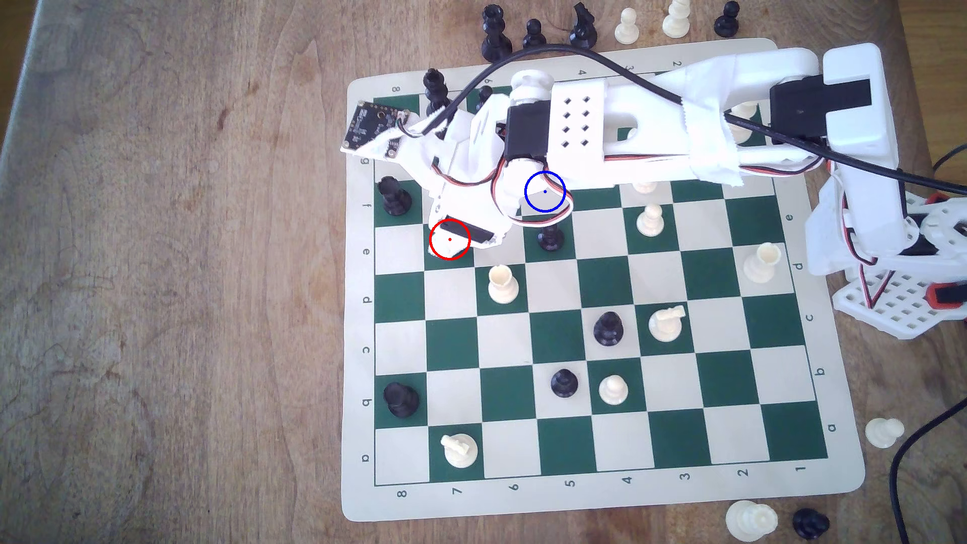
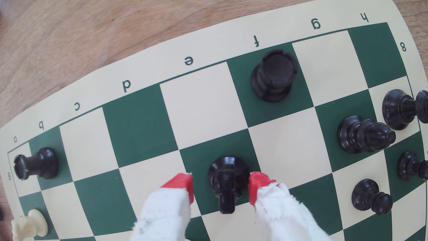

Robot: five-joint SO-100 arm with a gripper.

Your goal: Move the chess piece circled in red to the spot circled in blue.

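The hand point(image 2: 221, 185) sat open w/ red fingertips point(image 2: 183, 183) either side of the black knight point(image 2: 228, 180), not yet gripping; probably lined up to pinch it. The blue-ringed square point(image 1: 545, 191) lay nearby under the arm.

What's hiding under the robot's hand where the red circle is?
The black knight stands there on a green square, between the gripper's red fingertips. From the exterior view, the arm covers it, and part of the blue-circled spot too.
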